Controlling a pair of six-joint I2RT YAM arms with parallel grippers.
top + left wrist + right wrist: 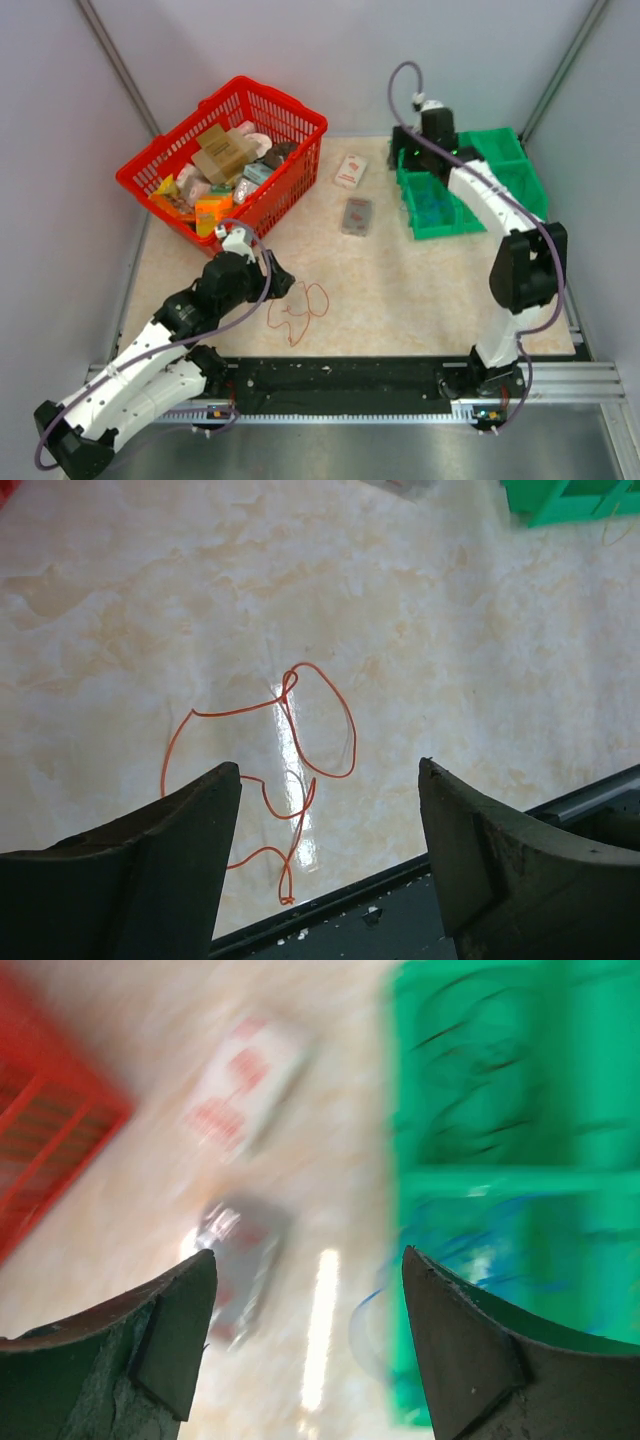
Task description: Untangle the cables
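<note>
A thin orange-red cable (pixel 298 310) lies in loose loops on the table near the front edge. It fills the middle of the left wrist view (pixel 290 770), with a small knot at its near end. My left gripper (pixel 283 282) hovers open and empty just left of it, its jaws wide apart (pixel 328 780). Blue cables (pixel 436 208) lie in the near compartment of the green bin (pixel 513 150), and one blue strand hangs over its edge (pixel 375 1310). Black cables show blurred in a farther compartment (pixel 480 1060). My right gripper (pixel 408 150) is open and empty above the bin's left side (pixel 308 1270).
A red basket (pixel 148 185) full of packaged goods stands at the back left. A white-and-red packet (pixel 349 171) and a grey packet (pixel 356 216) lie between basket and bin. A black rail (pixel 340 380) runs along the table's near edge.
</note>
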